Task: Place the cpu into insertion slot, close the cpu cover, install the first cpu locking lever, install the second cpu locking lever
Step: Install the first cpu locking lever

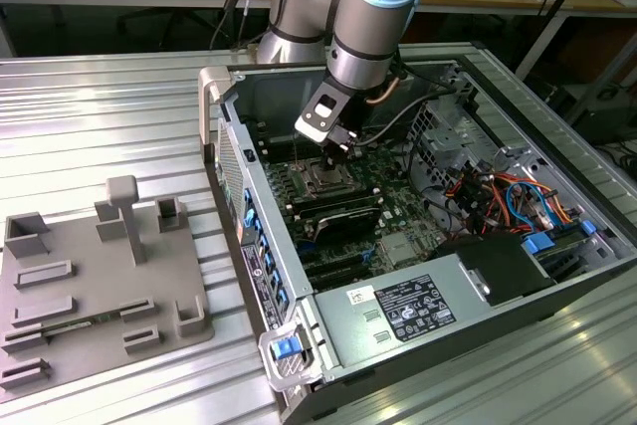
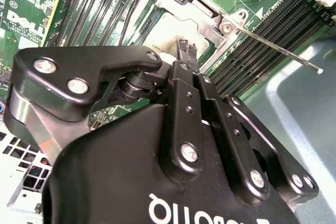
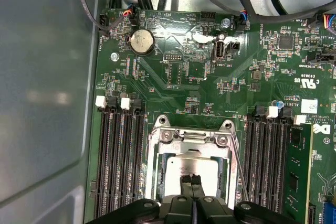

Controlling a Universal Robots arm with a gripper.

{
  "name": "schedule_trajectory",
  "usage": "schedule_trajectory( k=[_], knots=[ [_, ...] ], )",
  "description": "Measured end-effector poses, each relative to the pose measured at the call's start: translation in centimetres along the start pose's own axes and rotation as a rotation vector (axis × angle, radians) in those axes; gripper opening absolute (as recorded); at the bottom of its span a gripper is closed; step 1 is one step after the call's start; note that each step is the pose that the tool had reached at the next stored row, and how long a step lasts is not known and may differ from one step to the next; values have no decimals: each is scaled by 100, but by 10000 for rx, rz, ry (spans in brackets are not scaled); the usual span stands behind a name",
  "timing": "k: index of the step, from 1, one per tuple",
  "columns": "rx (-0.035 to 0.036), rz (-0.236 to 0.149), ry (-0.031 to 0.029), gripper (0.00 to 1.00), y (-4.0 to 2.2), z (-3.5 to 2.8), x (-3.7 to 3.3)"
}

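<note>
Gripper (image 3: 191, 181) fingers were pinched together w/ nothing btwn them, tips right above the cpu (image 3: 176, 167), poss. touching it, couldn't tell. Cpu already sat in the window of the cpu cover (image 3: 191, 142), and cover looked folded down flat around it, so steps 1–2 prob. done. One locking lever (image 2: 278, 51) stuck up at an angle from cover's corner, unlatched. Second lever: couldn't make out. Both lever steps seemed left.

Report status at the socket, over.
Gripper shut, tips over the cpu. Chip seated, cpu cover down around it. Locking lever sticking up, unlatched.
</note>
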State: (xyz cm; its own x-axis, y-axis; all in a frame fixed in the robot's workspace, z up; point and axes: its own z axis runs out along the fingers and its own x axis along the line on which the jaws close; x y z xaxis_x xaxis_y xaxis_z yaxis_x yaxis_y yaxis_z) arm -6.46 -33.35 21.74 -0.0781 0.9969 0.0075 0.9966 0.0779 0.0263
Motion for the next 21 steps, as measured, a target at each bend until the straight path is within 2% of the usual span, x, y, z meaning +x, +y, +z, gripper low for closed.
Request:
schedule_trajectory(
  k=[8, 10, 11, 12, 14, 16, 17, 21],
  knots=[
    [0, -5, 0, 11, 1, -18, 0],
    [1, -137, 3, 11, 6, -234, 2],
    [1, -508, 15, 11, 9, -317, 3],
    [6, -835, 21, 11, 9, -318, 3],
    [9, -1193, 30, 11, 9, -319, 3],
    [16, -2024, 52, 11, 9, -318, 3],
    [18, -2261, 57, 11, 8, -319, 3],
    [20, -2685, 69, 11, 8, -318, 3]
  ],
)
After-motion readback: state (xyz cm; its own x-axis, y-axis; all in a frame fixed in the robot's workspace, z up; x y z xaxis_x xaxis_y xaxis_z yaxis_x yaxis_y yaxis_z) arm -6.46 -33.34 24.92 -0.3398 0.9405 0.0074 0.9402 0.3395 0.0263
